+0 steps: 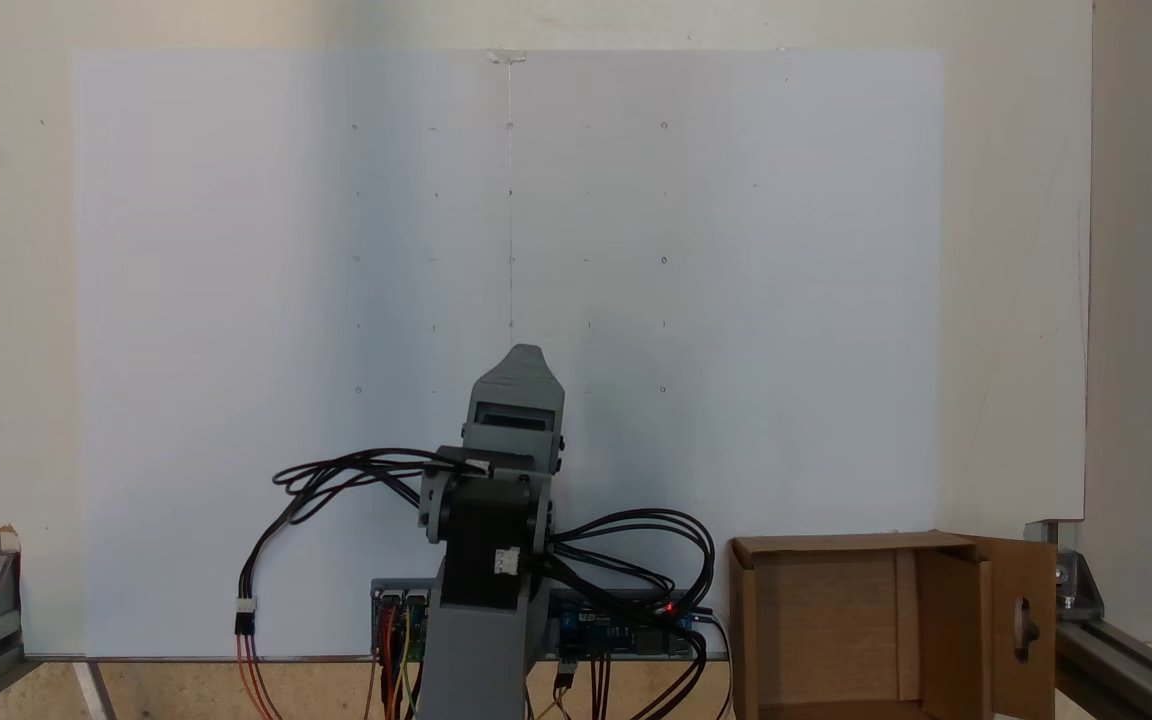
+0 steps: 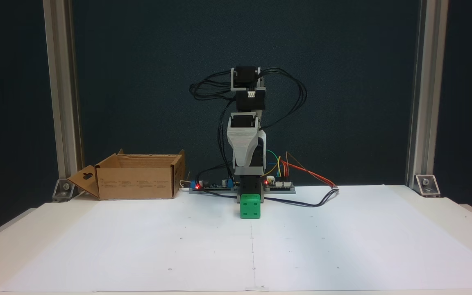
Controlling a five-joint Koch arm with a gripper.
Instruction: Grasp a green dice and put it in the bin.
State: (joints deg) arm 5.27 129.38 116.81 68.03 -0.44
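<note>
A: Where do we find the green dice (image 2: pixel 250 206)?

B: In the fixed view that faces our arm, it sits on the white paper (image 2: pixel 178 246) straight in front of the base, at six o'clock from the folded gripper (image 2: pixel 246 157) and lower down. In the fixed view from above, the arm's own body covers that spot, so we cannot place the cube there.

A: And our pincer?

B: We cannot tell whether it is open or closed; one grey shell (image 1: pixel 521 385) hides the tips in both fixed views. It holds nothing we can see.

A: So the coming move?

B: We judge it a short reach down and forward, the cube lying almost under the tip. A cube has no long axis, so wrist turn matters little.

A: The bin (image 2: pixel 137 180)?

B: At nine o'clock from the dice in the facing view, well apart, its mouth open.
</note>
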